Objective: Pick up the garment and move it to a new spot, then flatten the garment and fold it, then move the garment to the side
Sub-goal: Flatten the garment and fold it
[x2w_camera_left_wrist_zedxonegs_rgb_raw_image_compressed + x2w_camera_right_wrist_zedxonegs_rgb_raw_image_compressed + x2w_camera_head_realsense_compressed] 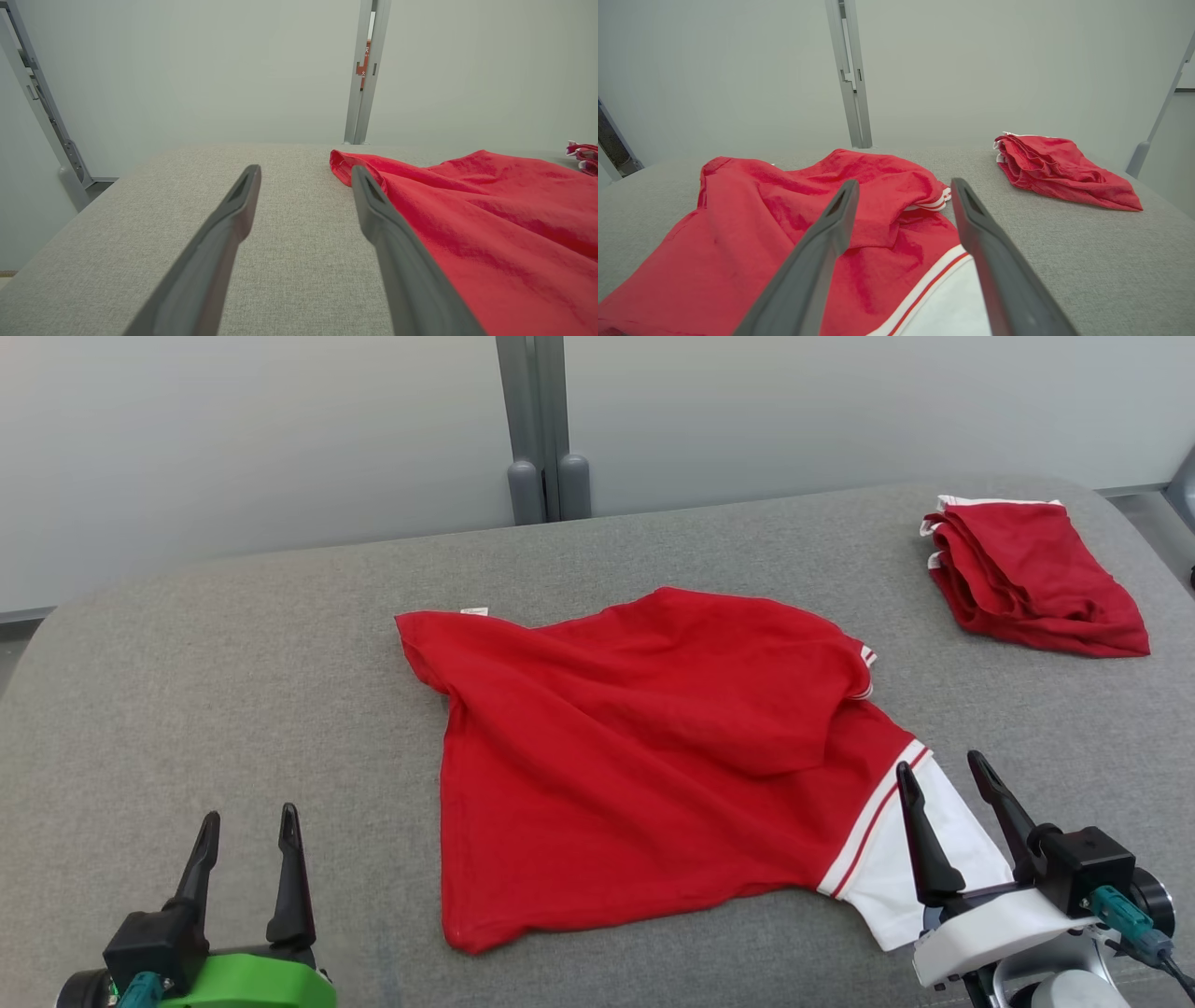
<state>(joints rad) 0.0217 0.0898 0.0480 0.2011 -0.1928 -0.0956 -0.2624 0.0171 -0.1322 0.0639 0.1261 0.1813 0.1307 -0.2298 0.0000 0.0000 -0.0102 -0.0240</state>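
I saw the red T-shirt (644, 756) lying in the middle of the grey tabletop (233, 663). Its long axis ran from a corner at 10 o'clock to the white sleeve (896, 868) at 4 o'clock. My right gripper (939, 762) was the nearer one, released and empty at that sleeve; whether it touched, I could not tell. My left gripper (251, 813), also spread and empty, had the shirt at its 2 o'clock, apart. The shirt was wrinkled, one part folded over.
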